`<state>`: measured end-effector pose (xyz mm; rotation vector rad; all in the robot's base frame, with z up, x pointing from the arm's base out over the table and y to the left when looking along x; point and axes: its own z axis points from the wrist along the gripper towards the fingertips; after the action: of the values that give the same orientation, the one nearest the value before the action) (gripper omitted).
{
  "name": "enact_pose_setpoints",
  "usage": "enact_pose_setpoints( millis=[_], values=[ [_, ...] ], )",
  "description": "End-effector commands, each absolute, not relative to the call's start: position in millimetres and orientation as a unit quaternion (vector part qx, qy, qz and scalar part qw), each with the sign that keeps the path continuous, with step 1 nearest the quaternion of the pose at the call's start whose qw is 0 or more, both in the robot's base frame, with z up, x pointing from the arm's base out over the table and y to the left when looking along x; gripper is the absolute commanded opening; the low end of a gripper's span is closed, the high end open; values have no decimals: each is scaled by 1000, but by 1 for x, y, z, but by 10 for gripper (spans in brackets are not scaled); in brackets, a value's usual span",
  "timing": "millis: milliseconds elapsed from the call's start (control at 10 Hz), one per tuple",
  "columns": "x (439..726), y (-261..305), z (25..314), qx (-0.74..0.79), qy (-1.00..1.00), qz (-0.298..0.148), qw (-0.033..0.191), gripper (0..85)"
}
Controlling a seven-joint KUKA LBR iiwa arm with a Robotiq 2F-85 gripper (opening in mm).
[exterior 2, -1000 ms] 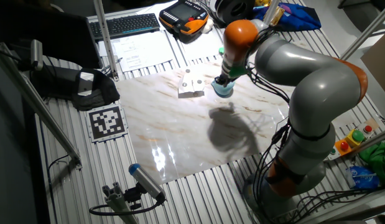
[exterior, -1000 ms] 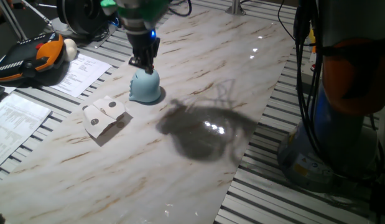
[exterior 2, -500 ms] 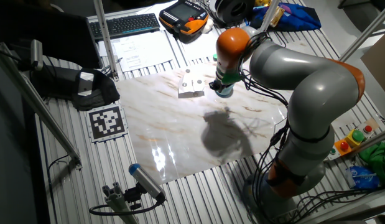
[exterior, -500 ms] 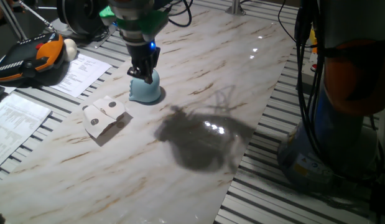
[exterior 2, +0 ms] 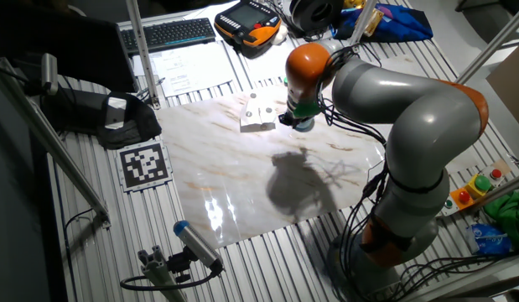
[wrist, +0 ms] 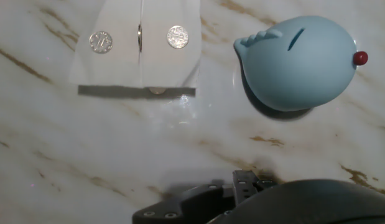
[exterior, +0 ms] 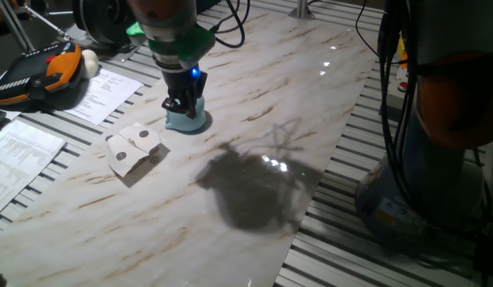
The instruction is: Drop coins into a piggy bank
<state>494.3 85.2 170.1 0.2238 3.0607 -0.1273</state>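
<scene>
The light blue piggy bank stands on the marble table, with a slot on its back and a tiny red knob. It also shows in one fixed view and is mostly hidden by the arm in the other fixed view. Round coins sit in the slots of the off-white block; another coin stands in the middle slot. My gripper hangs well above the table in front of the piggy bank, on the side of the block. Its fingers are shut and nothing shows between them.
The off-white block lies left of the piggy bank. An orange-black pendant and papers lie at the table's left edge. A keyboard and a QR marker are on the slatted surround.
My gripper has moved from above the piggy bank's top down and a little to the left, toward the block. The piggy bank and the block have not moved.
</scene>
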Motion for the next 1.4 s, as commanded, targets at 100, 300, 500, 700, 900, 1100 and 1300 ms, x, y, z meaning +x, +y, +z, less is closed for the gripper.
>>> enact_pose_setpoints(
  millis=[100,300,500,700,900,1100,1300],
  values=[
    [491,88,169,75,996,-37,33,0],
    [493,86,170,68,997,-34,31,0],
    [493,86,170,43,996,-69,37,0],
    [493,86,170,41,997,-42,49,0],
    [493,86,170,52,998,-30,31,0],
    [493,86,170,62,998,-27,13,0],
    [493,86,170,69,997,-15,11,0]
  ],
)
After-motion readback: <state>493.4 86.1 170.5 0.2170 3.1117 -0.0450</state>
